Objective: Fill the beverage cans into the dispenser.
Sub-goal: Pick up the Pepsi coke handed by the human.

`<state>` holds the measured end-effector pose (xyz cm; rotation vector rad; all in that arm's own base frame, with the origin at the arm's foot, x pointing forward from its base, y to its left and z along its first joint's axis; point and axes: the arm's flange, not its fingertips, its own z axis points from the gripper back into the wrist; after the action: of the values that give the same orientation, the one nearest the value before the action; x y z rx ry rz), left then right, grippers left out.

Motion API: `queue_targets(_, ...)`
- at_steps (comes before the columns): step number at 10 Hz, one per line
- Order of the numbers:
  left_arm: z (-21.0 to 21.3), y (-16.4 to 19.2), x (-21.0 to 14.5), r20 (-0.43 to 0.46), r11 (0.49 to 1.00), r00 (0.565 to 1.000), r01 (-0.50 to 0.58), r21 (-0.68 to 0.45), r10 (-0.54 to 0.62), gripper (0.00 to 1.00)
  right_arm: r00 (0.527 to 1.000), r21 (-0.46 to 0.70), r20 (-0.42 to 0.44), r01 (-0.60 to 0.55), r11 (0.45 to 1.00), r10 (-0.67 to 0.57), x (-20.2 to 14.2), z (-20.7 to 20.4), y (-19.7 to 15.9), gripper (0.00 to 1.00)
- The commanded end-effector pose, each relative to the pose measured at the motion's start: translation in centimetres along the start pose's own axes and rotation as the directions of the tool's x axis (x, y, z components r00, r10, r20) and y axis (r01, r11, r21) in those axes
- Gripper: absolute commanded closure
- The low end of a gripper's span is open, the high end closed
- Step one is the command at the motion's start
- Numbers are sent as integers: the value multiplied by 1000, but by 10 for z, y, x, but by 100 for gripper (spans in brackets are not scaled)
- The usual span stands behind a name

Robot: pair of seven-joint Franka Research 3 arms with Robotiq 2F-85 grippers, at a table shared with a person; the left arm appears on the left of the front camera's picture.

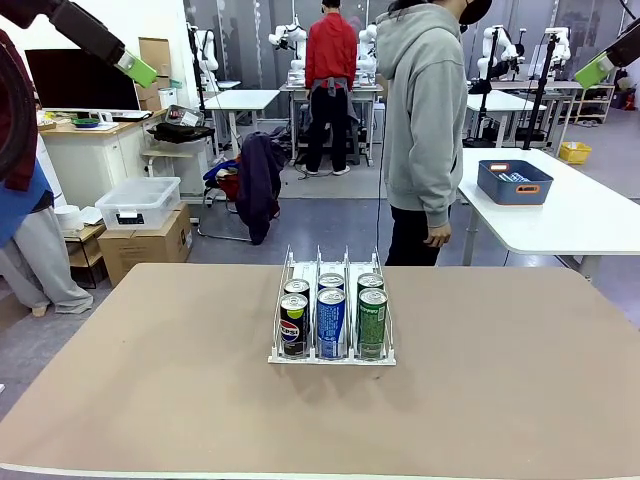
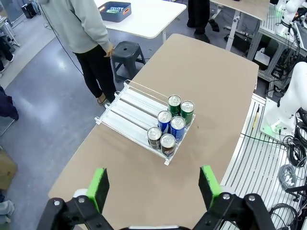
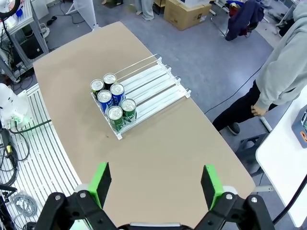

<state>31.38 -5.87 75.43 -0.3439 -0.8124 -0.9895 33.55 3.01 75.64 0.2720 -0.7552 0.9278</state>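
Brown worktop (image 1: pixel 140 390) with the dispenser (image 1: pixel 331 359) at its centre; six beverage cans (image 1: pixel 331 320) stand two deep at its front lip. My left hand (image 2: pixel 153 184) and right hand (image 3: pixel 157 183) hang high above, both spread wide, holding nothing. A person (image 1: pixel 425 120) in grey stands at the far edge; a blue tub (image 1: pixel 515 182) sits on a white worktop (image 1: pixel 600 215) beyond.

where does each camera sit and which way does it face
Front: fixed at the robot's table edge, facing across the dispenser toward the person; green pads show in both top corners.
Left wrist: high above the table, looking down past the open left claw.
Right wrist: equally high, looking down past the open right claw.
Shared: both wrist views catch six cans at the dispenser's robot-side end.
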Motion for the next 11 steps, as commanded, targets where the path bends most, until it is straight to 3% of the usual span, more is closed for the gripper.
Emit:
queue_targets(1, 3, -3, -1, 2, 1000, 1000, 0, 11, 0, 0, 999, 6, 32, 27, 1000, -28, 3, 2, -1, 0)
queue_targets(9, 5, -1, 5, 27, 1000, 1000, -8, 11, 8, 0, 998, 6, 52, 46, 999, -46, 1, 3, -5, 0)
queue_targets(10, -8, 4, 5, -4, 1000, 1000, -21, 7, 21, 0, 999, -9, 27, 24, 1000, -23, -1, 6, -4, 0)
queue_targets(11, 6, -2, 3, 12, 1000, 1000, 6, 10, -6, 0, 999, -9, 27, 24, 1000, -23, -1, 6, -4, 0)
